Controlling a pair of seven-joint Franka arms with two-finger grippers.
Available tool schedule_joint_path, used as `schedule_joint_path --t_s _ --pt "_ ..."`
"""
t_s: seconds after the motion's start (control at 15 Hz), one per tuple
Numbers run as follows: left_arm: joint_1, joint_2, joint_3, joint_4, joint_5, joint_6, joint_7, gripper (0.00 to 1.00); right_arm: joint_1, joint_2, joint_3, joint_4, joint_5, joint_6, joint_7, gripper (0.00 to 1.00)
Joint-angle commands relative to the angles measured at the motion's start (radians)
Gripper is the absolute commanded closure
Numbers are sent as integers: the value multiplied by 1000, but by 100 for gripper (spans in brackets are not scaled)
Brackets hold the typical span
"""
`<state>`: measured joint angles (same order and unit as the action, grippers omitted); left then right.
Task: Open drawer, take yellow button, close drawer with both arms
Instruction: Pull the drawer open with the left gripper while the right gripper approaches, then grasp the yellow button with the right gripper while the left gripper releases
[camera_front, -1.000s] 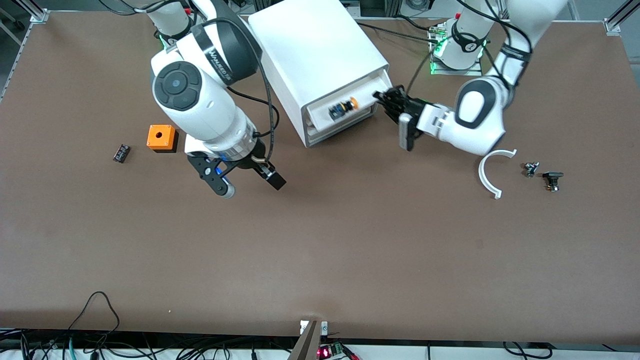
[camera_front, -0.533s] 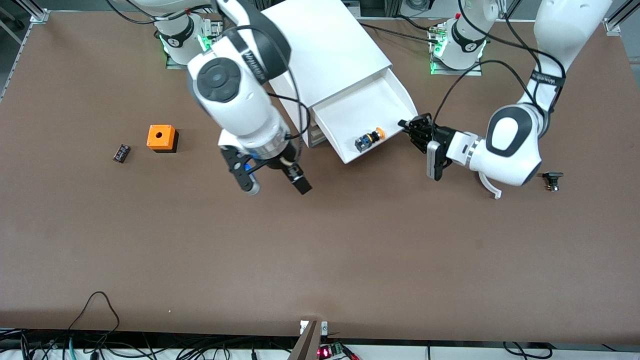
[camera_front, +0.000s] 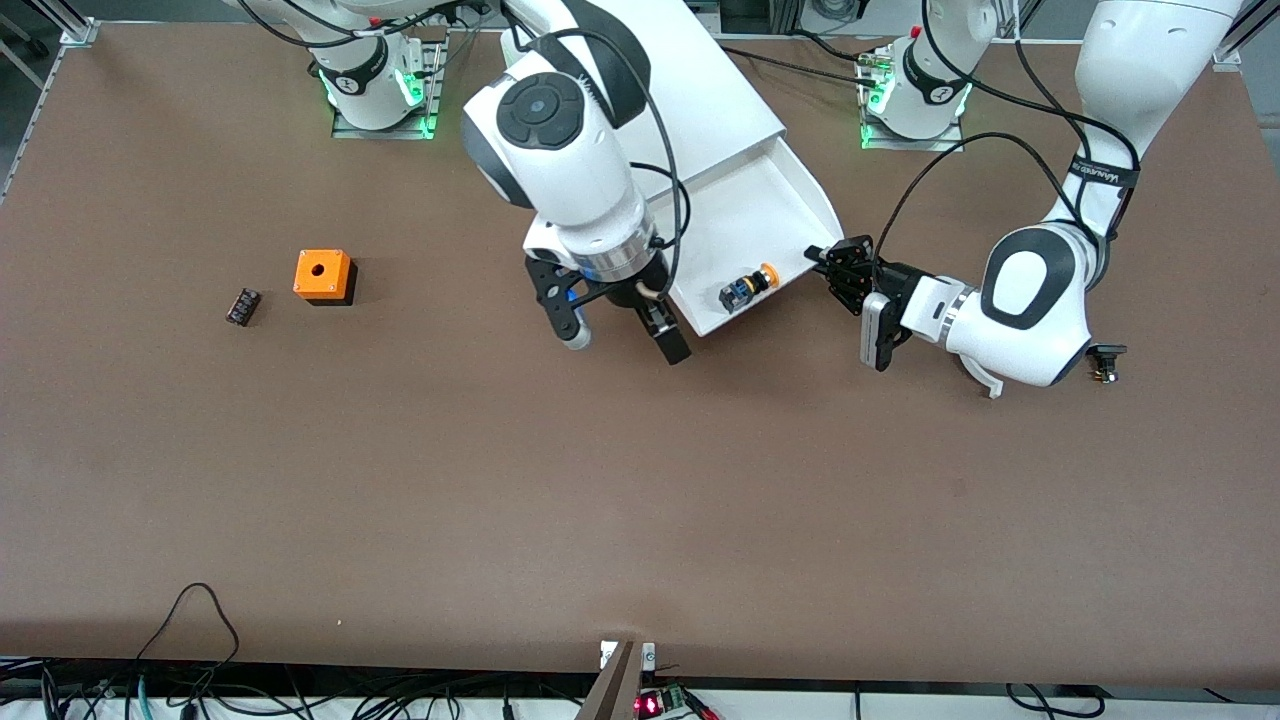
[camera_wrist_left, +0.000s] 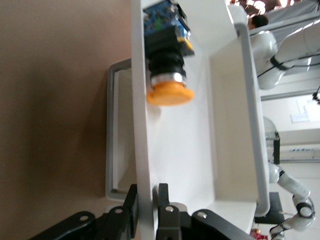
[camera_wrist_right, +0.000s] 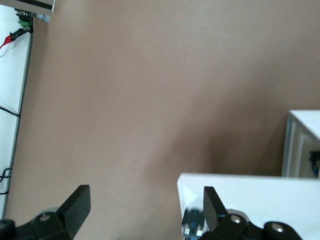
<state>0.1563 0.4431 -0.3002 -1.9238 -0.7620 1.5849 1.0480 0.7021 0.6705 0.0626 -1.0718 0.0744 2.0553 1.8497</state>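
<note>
Front view is showing the drawer (camera_front: 745, 215) standing pulled well out of the white cabinet (camera_front: 690, 90), with the left gripper (camera_front: 838, 265) sitting at the corner of its front wall on the left arm's end. In the left wrist view the black fingers (camera_wrist_left: 131, 212) are straddling that thin white wall with only a narrow gap, so the grip looks to be either light or just letting go; I cannot tell which. The right gripper (camera_front: 620, 335) is hanging with its jaws spread wide and empty over the table just at the drawer's front corner toward the right arm's end.

The step in hand seems to be the take. To do it well, the right gripper is needing to travel over the front wall, line its wide jaws across the button's (camera_front: 748, 288) body, and descend without bumping the rim, while the left gripper is steadying the drawer so it is not sliding.

The drawer is holding one thing only: the button, lying on its side against the front wall, its orange-yellow cap (camera_wrist_left: 170, 94) pointing toward the left gripper's corner. The rest of the tray is showing bare white.
</note>
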Motion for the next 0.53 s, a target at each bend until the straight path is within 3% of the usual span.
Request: schedule_joint_path --t_s 0.0,0.2,0.47 --pt "15 -6 4 44 58 -64 17 0 43 37 -12 44 -30 37 86 0" --pt "15 -12 13 110 94 -163 -103 0 76 53 -14 44 -34 63 129 0" --pt "15 -12 12 267 206 -328 -326 0 131 70 -9 38 -103 60 186 0"
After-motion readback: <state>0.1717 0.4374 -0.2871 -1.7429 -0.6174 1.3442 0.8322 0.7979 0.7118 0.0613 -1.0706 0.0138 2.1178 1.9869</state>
